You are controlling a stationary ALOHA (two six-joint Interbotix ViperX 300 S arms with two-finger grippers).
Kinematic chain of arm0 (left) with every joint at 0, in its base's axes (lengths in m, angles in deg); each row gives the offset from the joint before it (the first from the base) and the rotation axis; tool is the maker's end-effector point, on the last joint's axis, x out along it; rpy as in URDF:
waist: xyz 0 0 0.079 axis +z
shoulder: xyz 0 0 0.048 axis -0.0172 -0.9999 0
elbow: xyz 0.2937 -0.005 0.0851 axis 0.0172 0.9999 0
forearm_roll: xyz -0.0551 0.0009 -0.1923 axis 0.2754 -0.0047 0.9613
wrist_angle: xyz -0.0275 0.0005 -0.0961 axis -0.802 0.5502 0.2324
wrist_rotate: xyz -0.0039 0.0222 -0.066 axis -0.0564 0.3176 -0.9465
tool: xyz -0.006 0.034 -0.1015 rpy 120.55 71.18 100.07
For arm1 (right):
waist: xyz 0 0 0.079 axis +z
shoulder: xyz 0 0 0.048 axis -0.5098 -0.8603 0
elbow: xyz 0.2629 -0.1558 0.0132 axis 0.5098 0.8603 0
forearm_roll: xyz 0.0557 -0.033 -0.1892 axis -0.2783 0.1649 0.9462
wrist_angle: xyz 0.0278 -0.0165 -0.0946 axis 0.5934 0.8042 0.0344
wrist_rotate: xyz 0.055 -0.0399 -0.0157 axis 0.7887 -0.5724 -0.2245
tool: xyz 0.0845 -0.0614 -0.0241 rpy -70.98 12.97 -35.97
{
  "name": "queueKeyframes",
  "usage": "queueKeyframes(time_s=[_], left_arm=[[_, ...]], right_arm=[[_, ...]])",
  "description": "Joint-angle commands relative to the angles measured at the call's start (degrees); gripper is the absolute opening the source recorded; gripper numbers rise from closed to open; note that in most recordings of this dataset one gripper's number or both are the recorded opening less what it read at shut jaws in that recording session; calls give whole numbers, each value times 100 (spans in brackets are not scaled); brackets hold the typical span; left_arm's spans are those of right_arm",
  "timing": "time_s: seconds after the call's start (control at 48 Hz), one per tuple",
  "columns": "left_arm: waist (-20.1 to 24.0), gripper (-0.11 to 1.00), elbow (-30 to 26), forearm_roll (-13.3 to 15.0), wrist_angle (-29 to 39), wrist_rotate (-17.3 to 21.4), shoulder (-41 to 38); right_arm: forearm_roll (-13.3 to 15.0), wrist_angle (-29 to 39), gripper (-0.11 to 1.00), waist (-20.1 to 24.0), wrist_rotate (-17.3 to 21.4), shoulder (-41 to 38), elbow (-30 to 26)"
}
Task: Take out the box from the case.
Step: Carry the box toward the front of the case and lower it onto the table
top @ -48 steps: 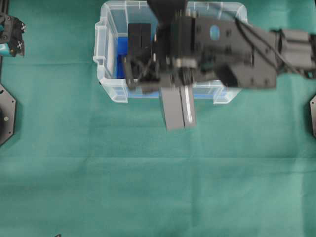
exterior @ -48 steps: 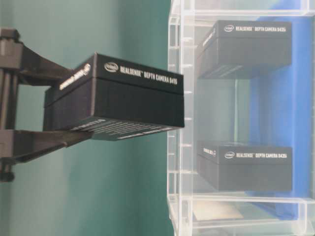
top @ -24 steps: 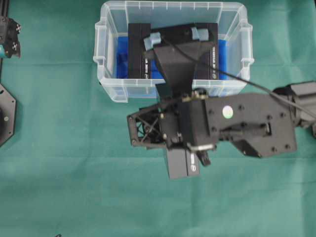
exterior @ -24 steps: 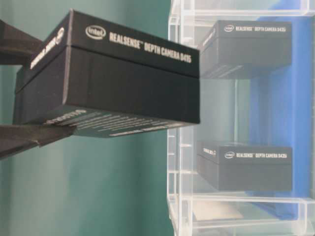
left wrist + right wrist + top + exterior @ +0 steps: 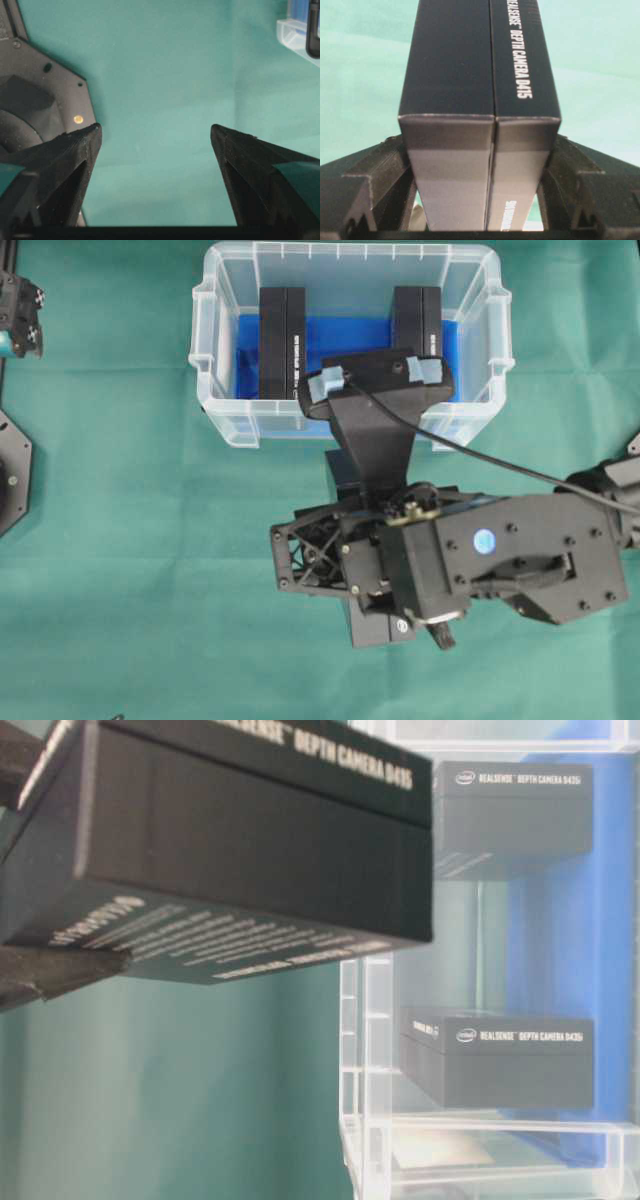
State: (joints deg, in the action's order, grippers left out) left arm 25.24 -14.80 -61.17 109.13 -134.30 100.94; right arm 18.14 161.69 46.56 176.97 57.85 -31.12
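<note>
R gripper (image 5: 479, 200) is clamped on a black RealSense D415 box (image 5: 480, 75), fingers (image 5: 375, 185) pressed to both its long sides; vs a sec ago, when arm & box hung over the case's near rim, the box is now fully clear of the case (image 5: 215, 410), above the green cloth (image 5: 130, 570) w/ the arm swung toward the overhead view's bottom. Two more black boxes (image 5: 282, 340) remain inside on the blue liner (image 5: 345, 335); table-level view shows the held box much nearer its lens. L gripper (image 5: 155, 135) sits at far left, fingers wide apart, holding nothing, unchanged.

Most of the held box (image 5: 380, 620) beneath the right arm overhead; its top edge cropped at table level.
</note>
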Motion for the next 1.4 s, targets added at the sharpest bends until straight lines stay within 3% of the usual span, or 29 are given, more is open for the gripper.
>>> queueKeyframes(time_s=[0.0,0.313,0.563,1.084,1.376], left_arm=[[0,90,-88,9,-9,-9,9],[9,90,-88,18,-18,-35,0],[9,90,-88,18,-26,-18,0],[-53,90,-62,9,-18,-18,44],[-114,90,-62,9,-26,-53,35]], right_arm=[[53,18,67,9,-9,97,-141],[79,-18,67,9,9,-97,-62],[35,-220,67,-9,114,-176,334],[-167,-2285,67,-53,756,-176,2145],[-167,-3032,67,-105,773,-167,2733]])
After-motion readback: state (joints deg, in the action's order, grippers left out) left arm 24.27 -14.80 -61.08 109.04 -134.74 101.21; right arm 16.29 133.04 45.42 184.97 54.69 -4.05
